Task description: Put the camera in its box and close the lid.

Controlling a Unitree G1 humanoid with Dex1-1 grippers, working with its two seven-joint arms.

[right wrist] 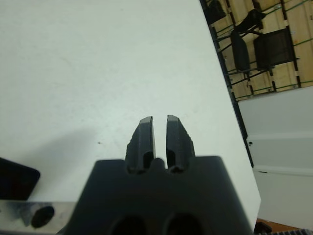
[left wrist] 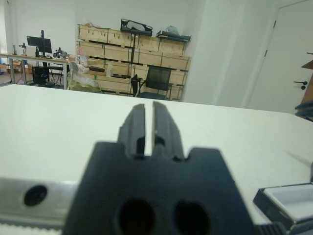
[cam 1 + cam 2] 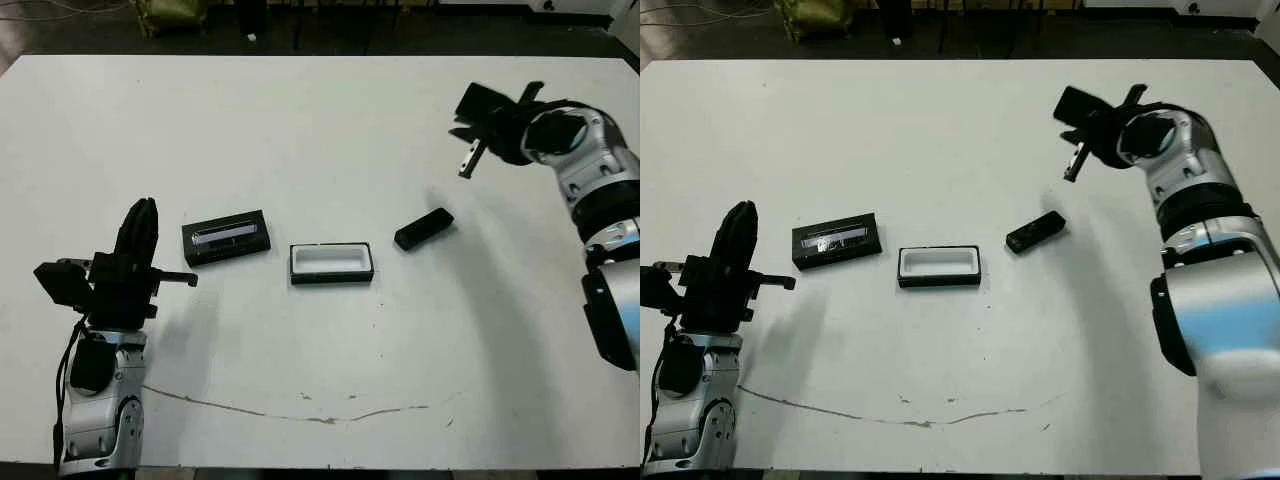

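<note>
Right gripper (image 1: 160, 128) hangs over bare white table (image 3: 300, 130) w/ fingers nearly together, just a slit, nothing in it; the camera (image 3: 424, 228) lies below and inboard of it, and its wrist view cuts that to a dark corner. Left gripper (image 2: 149, 128) is likewise pinched narrow and empty, box (image 3: 331, 262) and lid (image 3: 227, 237) off to its inner side, box open w/ white lining up, only its edge showing in the wrist view. Tabletop has a thin crack near the front edge; behind are wooden crates, an office chair, monitors on a desk.
</note>
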